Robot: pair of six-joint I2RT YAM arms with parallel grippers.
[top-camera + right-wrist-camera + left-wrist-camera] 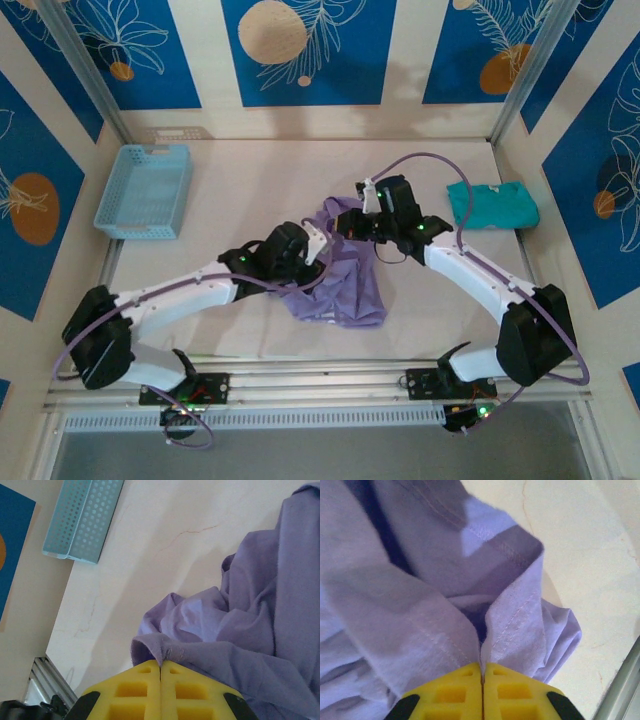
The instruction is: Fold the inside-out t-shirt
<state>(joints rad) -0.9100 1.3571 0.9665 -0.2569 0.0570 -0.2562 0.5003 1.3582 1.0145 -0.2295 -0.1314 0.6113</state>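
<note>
Two-point pinch on the inside-out t-shirt [420, 605]. My left tool [481, 679] is clamped on a seamed fold, with lavender fabric bunching just ahead of its tips. My right tool [160, 666] is likewise closed on a hemmed edge. I judge that two separate grips let me spread the crumpled cloth, which lies heaped on the tabletop [150, 555] between and beneath both tools. The light blue basket [82, 517] sits well beyond the right tool.

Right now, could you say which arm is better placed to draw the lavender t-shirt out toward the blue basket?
Left, likely: the left end effector is shut on the lavender t-shirt on the basket side; the right end effector, also gripping it, sits nearer the teal shirt.
</note>
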